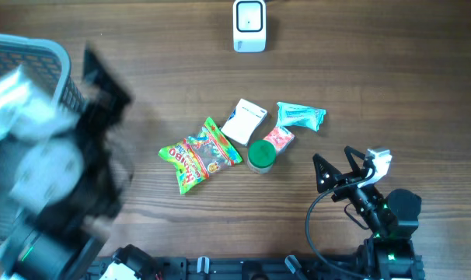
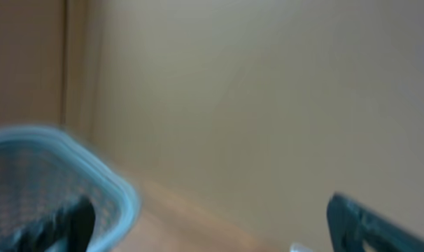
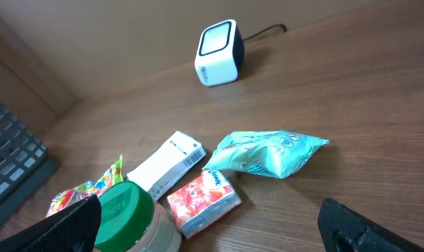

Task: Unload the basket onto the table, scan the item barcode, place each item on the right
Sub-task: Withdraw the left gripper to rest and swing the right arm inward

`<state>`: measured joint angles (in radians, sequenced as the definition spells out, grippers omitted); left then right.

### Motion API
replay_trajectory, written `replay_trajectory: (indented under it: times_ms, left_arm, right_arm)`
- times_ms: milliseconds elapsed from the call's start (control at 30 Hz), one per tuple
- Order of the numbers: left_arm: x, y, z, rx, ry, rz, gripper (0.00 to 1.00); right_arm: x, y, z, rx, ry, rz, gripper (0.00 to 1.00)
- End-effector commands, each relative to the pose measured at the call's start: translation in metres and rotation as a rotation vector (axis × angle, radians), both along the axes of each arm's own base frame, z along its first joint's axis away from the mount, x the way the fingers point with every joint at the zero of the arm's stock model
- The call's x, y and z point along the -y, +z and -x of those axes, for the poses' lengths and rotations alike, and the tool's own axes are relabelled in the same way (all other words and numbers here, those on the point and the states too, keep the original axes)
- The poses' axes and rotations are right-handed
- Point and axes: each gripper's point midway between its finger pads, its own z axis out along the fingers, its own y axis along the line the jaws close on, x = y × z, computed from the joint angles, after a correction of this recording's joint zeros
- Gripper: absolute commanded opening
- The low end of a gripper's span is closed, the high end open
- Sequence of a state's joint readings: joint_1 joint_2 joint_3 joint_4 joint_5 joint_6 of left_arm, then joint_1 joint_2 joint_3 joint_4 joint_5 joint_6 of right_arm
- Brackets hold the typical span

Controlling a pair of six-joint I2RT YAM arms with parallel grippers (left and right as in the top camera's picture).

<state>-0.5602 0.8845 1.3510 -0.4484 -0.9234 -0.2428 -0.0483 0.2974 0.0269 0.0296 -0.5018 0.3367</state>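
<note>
Found the scanner, a white cube with a dark-framed face, at the far edge of the table, near the middle, with a cable running off behind it. Saw five items bunched mid-table, well short of the scanner, none of them held.

Took them from the left:
- Noted the candy bag, colourful and lying flat.
- Noted the box, white and turned at an angle, with dark print at one end too small to read.
- Noted the jar, upright with a green lid, just beside the candy bag's right end.
- Noted the red pack, pressed against the jar.
- Noted the teal pack, farthest right, just behind the red pack.

Spotted the right claw at the near right, aimed at the cluster. Found it released, fingers spread wide with nothing between them, clear of every item and nearest the red pack and jar.

Made out the left claw only as a dark blur at the far left, beside the basket, well apart from the items. Saw it released too in the wrist view: fingers wide and empty, with the basket's pale blue rim at lower left.
</note>
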Motion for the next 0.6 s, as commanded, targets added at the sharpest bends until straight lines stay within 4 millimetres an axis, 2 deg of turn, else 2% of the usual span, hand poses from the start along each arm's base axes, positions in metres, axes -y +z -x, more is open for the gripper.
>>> replay_trajectory:
  times_ms: [0, 33, 67, 100, 200, 233, 300, 367, 433, 533, 567]
  left_arm:
    - [0.008, 0.042, -0.028, 0.027, 0.122, -0.310, 1.00]
    - [0.009, 0.058, -0.030, 0.068, 0.152, -0.359, 1.00]
    - [0.009, 0.067, -0.031, 0.067, 0.180, -0.430, 1.00]
    - [-0.001, 0.069, -0.031, 0.011, 0.235, -0.552, 1.00]
    - [-0.030, 0.059, -0.037, -0.076, 0.276, -0.643, 1.00]
    - [-0.038, 0.049, -0.040, -0.124, 0.261, -0.666, 1.00]
    - [-0.061, 0.037, -0.032, -0.148, 0.243, -0.617, 1.00]
    - [-0.067, 0.026, -0.020, -0.129, 0.136, -0.535, 1.00]
    - [-0.053, 0.024, -0.007, -0.069, -0.007, -0.445, 1.00]
    - [-0.023, 0.035, 0.024, 0.061, -0.211, -0.323, 1.00]
    - [-0.004, 0.040, 0.045, 0.107, -0.317, -0.329, 1.00]
  right_arm:
    - [-0.011, 0.013, 0.002, -0.003, 0.066, -0.025, 1.00]
    - [-0.012, 0.008, 0.002, -0.030, 0.073, -0.040, 1.00]
    - [-0.013, 0.003, 0.003, -0.064, 0.070, -0.055, 1.00]
    - [-0.013, -0.004, 0.003, -0.096, 0.069, -0.057, 1.00]
    - [-0.013, -0.009, 0.003, -0.120, 0.069, -0.061, 1.00]
    - [-0.015, -0.009, 0.004, -0.121, 0.082, -0.065, 1.00]
    - [-0.016, -0.007, 0.005, -0.120, 0.092, -0.069, 1.00]
    - [-0.016, -0.001, 0.004, -0.118, 0.087, -0.073, 1.00]
    - [-0.013, 0.005, 0.003, -0.135, 0.066, -0.069, 1.00]
    - [0.006, 0.012, 0.003, -0.203, -0.035, 0.023, 1.00]
    - [0.016, 0.026, 0.004, -0.203, -0.080, 0.093, 1.00]
